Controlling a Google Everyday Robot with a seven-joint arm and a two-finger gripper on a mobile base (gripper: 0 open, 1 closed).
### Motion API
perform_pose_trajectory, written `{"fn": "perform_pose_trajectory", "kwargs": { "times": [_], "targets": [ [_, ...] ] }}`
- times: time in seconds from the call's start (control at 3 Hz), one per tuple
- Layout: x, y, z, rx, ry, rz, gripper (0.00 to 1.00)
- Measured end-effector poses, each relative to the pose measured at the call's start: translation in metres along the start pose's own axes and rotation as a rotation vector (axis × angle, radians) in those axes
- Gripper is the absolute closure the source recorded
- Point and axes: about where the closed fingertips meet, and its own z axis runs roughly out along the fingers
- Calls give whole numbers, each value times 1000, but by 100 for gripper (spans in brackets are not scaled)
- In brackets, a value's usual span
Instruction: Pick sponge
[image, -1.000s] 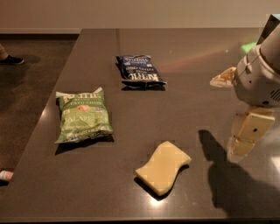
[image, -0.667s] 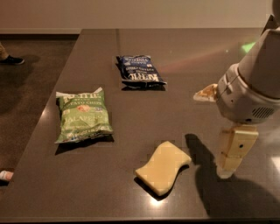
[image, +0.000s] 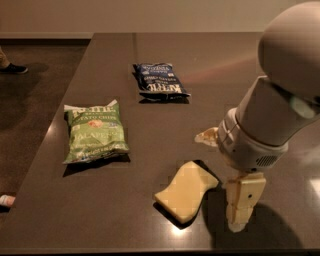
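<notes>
The sponge (image: 186, 191) is a pale yellow foam block with wavy sides. It lies flat on the dark table (image: 215, 65) near the front edge. My gripper (image: 218, 181) hangs from the big white arm at the right, just to the right of the sponge. It is open: one pale finger (image: 243, 202) points down beside the sponge's right end, and the other (image: 207, 136) sticks out behind the sponge. Nothing is held.
A green chip bag (image: 94, 132) lies at the left of the table. A dark blue chip bag (image: 160, 80) lies farther back in the middle. The table's left edge drops to the floor, where a shoe (image: 12, 67) shows.
The arm and gripper have moved left and nearer, closing in on the sponge's right side. The sponge and both bags have not moved.
</notes>
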Motion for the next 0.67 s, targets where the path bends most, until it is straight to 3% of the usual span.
{"fn": "perform_pose_trajectory", "kwargs": {
  "times": [0.33,0.67],
  "targets": [
    [-10,-1,20,-20,7,-35,0],
    [-11,-3,32,-51,39,-44,18]
  ]
}}
